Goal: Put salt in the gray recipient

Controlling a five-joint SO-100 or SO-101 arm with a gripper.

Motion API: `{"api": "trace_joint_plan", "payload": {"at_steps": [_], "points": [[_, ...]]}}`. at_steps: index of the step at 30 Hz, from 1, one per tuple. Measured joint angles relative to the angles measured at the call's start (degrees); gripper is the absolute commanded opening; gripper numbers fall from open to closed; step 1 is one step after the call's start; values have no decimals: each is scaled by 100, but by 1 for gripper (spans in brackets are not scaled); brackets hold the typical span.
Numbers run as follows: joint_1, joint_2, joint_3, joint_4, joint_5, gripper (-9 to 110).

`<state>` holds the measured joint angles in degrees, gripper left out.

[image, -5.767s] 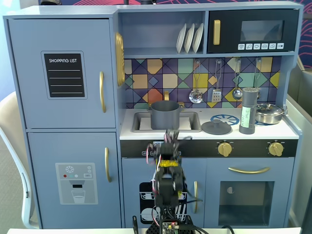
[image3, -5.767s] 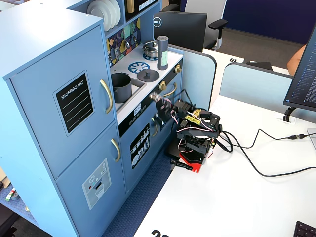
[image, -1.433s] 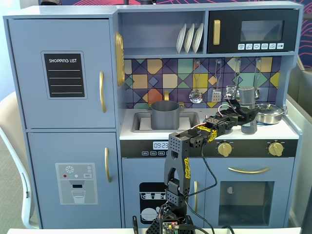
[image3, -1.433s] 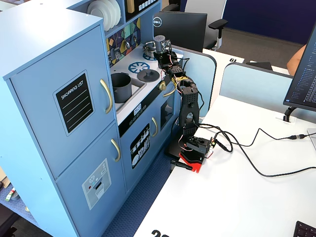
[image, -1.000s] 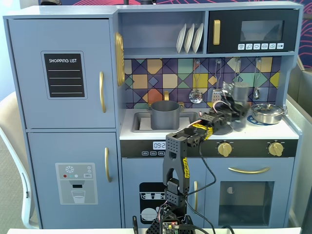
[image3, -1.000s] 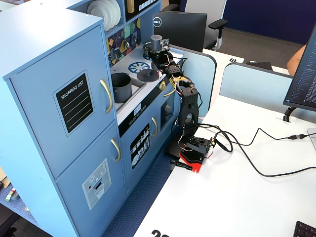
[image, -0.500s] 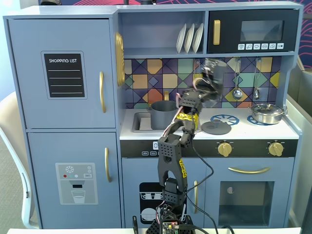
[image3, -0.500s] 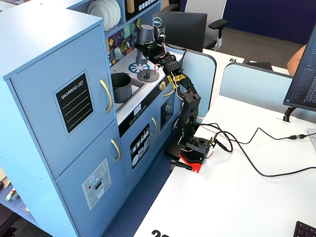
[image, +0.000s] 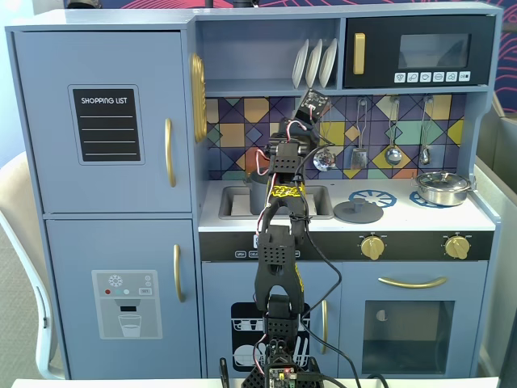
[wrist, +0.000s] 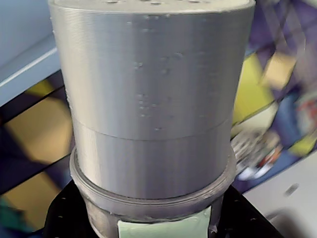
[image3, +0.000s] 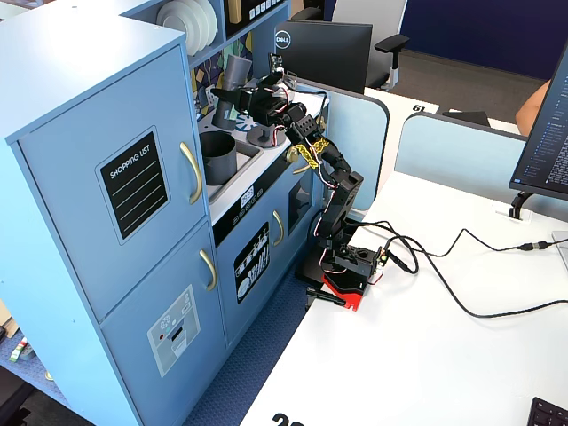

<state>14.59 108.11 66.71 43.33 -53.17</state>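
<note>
While the arm is stretched up over the toy kitchen's counter, the claw (image3: 241, 96) is clamped around the salt shaker (image3: 232, 82), which is held in the air, clear of the counter. In the angled fixed view the shaker is seen tilted, its cap end pointing up and to the right, above and a little behind the gray pot (image3: 218, 156). In the wrist view the frame is almost filled by the shaker (wrist: 151, 99): a pale gray ribbed cap, a collar beneath it, and a strip of pale green label at the bottom edge, with the black claw parts seen on either side of the label. The perforated top is barely seen at the upper edge of that view.

In the front fixed view the shaker is mostly hidden behind the arm's upper joints (image: 284, 158), and only part of the pot (image: 258, 191) is seen past the arm, standing in the sink (image: 236, 204). To the right of the sink a flat dark lid (image: 359, 212) is laid on the counter, and a shiny silver pan (image: 441, 187) is set further right, well apart from the pot.
</note>
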Motion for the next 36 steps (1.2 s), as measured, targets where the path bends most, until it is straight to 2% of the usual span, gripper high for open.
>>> {"api": "trace_joint_plan", "payload": {"at_steps": [12, 21, 36], "points": [[-870, 0, 0, 272, 2004, 0], [-1459, 0, 0, 272, 4113, 0], [-1986, -158, -176, -316, 6970, 0]]}}
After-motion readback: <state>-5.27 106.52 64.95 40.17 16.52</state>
